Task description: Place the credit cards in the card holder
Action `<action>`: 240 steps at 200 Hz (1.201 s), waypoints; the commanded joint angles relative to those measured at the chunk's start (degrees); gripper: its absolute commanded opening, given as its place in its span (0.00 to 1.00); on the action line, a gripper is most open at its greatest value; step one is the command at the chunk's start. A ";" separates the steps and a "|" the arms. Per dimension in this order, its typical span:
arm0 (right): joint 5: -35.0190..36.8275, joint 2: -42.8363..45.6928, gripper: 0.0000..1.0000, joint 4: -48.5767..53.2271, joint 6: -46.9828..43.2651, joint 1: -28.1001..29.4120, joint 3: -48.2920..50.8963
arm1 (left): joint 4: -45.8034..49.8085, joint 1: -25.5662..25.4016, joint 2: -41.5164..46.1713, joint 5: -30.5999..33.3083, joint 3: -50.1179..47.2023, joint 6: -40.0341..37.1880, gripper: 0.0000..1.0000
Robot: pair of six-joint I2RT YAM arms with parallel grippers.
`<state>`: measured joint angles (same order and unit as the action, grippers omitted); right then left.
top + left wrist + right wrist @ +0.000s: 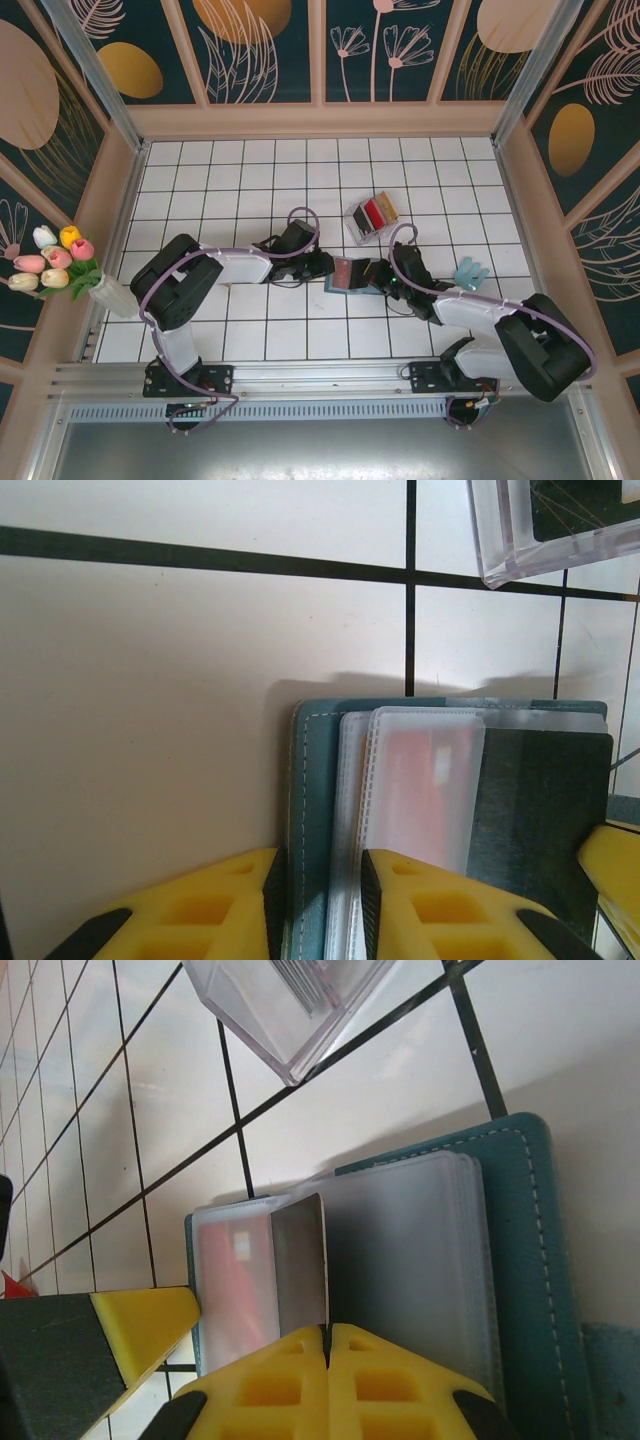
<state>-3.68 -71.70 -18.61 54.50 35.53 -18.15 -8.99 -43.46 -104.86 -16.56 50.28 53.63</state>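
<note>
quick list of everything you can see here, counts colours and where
table: 1, white tiles with dark lines, under everything
card holder: 1, teal with clear sleeves, open flat mid-table
red card: 1, red, in a card holder sleeve
dark panel: 1, dark grey, upright over the card holder; card or sleeve, cannot tell
clear rack: 1, transparent, just beyond the card holder
cards: 3, black, red, tan, standing in the clear rack
light blue item: 1, light blue, right of the card holder, kind unclear
tulips: 1 bunch, pink, white, yellow, in a white vase at the left edge
left fingers: 2, yellow, apart, the card holder's teal edge between them
right fingers: 2, yellow, shut on the dark panel
</note>
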 commanded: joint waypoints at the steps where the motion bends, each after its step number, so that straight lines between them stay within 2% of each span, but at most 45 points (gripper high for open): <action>1: 2.27 -2.28 0.00 -3.26 0.30 1.44 0.59 | 0.03 -0.56 -1.63 -1.98 0.76 -0.54 0.29; 28: 3.77 -3.23 0.00 -2.16 -0.37 2.88 -0.98 | 0.24 -0.57 -1.49 -1.98 0.77 -0.63 0.29; 59: 6.41 0.92 0.00 -0.15 -0.14 2.71 0.82 | 0.17 -0.57 -1.29 -1.73 0.30 -0.51 0.29; 85: 5.52 2.56 0.00 -2.13 0.78 2.65 3.07 | 0.04 -0.53 -1.63 -1.95 0.38 -0.46 0.28; 151: 4.96 -2.30 0.00 -5.62 0.87 2.96 1.50 | 0.05 -0.57 -1.94 -2.35 0.91 -0.63 0.28; 240: 8.02 2.53 0.00 -3.60 3.29 2.48 4.23 | -0.32 -0.66 -1.60 -2.07 0.24 -0.25 0.27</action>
<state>2.33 -70.35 -23.59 56.58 38.15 -15.53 -9.41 -43.53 -105.23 -17.43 50.37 53.65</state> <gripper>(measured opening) 0.053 0.270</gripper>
